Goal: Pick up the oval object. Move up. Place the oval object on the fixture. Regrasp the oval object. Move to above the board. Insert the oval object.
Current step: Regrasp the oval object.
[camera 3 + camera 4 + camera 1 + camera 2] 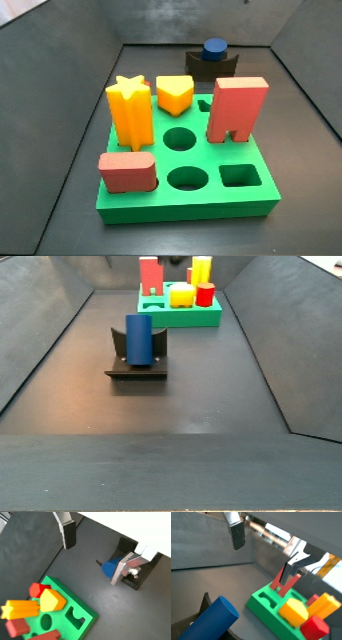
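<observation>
Oval object (139, 337): dark blue, smooth, rounded peg, standing upright in the notch of the black fixture (135, 369), well apart from the green board (181, 311) with its red and yellow blocks. Bare dark floor lies open all round the fixture, between grey side walls. Tool (100, 552): above the peg, silver fingers (67, 533) spread wide, holding nothing.

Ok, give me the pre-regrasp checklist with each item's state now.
1. Oval object seated upright in the fixture: ok.
2. Gripper open, holding nothing in both wrist views: ok.
3. Gripper out of both side views, so raised clear of the fixture: ok.
4. Fingers lined up astride the peg: cannot tell.
5. Oval hole on the board free: ok.
</observation>
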